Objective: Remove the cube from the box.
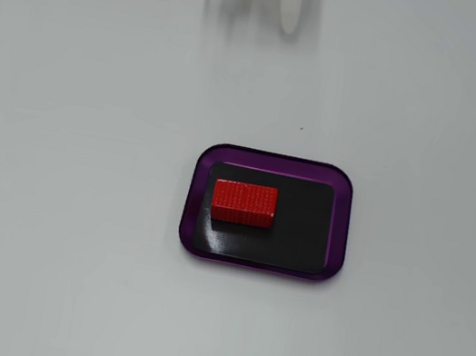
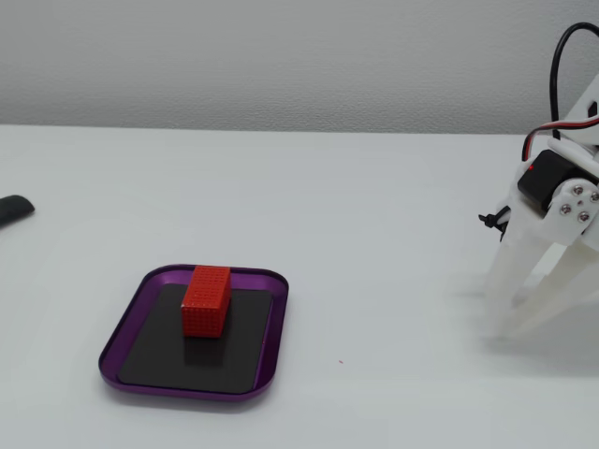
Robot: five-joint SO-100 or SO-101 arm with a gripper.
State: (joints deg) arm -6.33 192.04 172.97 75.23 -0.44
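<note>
Landmark for everything below: the box (image 2: 126, 333), a shallow rounded-corner tray with a translucent purple rim and a glossy black floor, sitting flat on the plain white table (image 2: 374, 215).

Side fixed view, left to right:
- Far left of the box, at the frame edge: a small dark object (image 2: 15, 209), too cropped to identify.
- Inside the box: the cube (image 2: 206, 299), a small bright red block with a finely ridged top. It lies flat on the black floor, toward the far end, close to the far rim (contact with it can't be resolved). Nothing is touching it.
- Well right of the box: the white two-finger gripper (image 2: 513, 323), tips down near the table, fingers closed or nearly so, empty.

Top-down fixed view: the cube (image 1: 244, 202) sits in the upper-left part of the floor of the box (image 1: 340, 224); only a white finger tip (image 1: 291, 8) shows at the top edge, well above the box.

Judgement: the pick hasn't started. The arm looks parked clear, with the block's sides exposed enough for a straight top grasp.
</note>
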